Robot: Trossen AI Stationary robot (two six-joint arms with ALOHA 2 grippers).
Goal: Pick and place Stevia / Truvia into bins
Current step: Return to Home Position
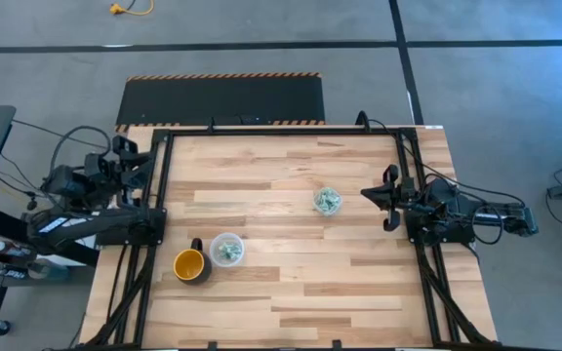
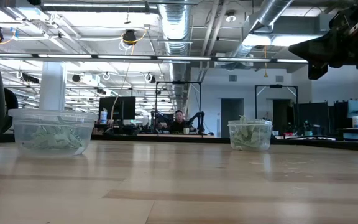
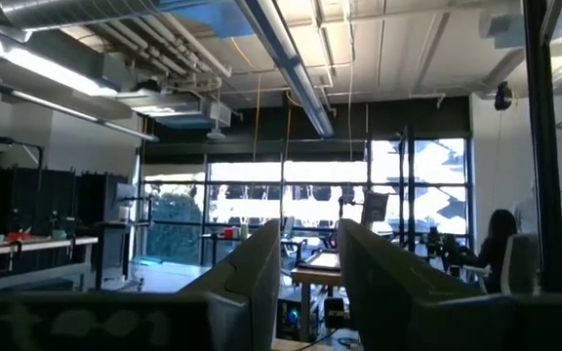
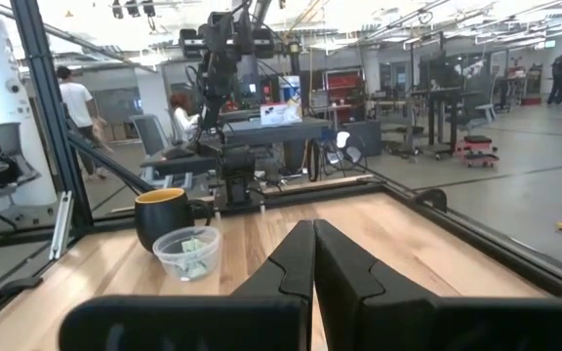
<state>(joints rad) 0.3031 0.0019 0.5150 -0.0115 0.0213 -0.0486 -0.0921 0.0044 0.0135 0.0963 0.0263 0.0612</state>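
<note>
Two bins (image 1: pixel 327 201), seemingly beyond right pincer (image 1: pixel 368 193)

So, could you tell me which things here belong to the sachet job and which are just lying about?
Lying about: yellow mug.
Job: sachets; clear cup mid-table; clear cup beside the mug; left end effector, open, by the left edge of the table; right end effector, shut, by its right edge.
</note>
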